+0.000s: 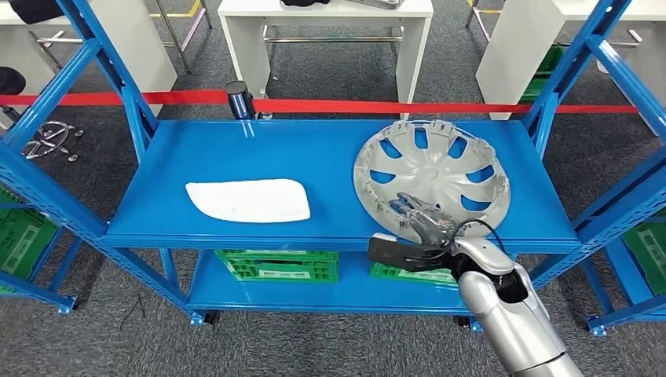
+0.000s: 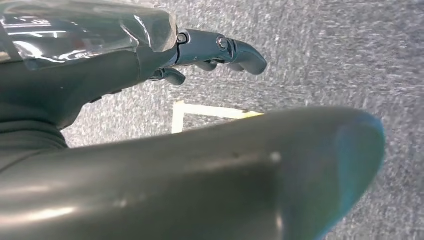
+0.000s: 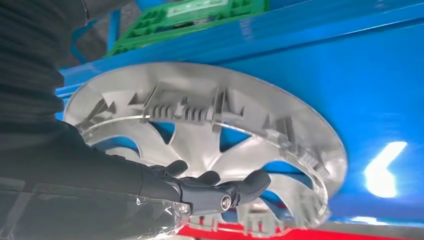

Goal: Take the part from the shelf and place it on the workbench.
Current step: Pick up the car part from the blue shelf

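Right hand at the near rim of the hubcap, on the top shelf of the blue rack.

The right hand (image 1: pixel 420 222) lies at about 6 o'clock on the silver hubcap (image 1: pixel 432 177), fingers (image 3: pixel 240 185) extended open over it, probably for gripping; whether they clamp it I cannot tell. The left hand (image 2: pixel 200 55) hangs over grey carpet, fingers bent, holding nothing. The hubcap rests inner side up on the blue shelf (image 1: pixel 314 149), a white cloth (image 1: pixel 247 200) at its 9 o'clock. Beyond are red tape (image 1: pixel 377 105) and white tables (image 1: pixel 326 31).

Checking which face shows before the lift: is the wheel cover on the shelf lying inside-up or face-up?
Inside-up: the wheel cover shows its ribs and clips in the right wrist view.
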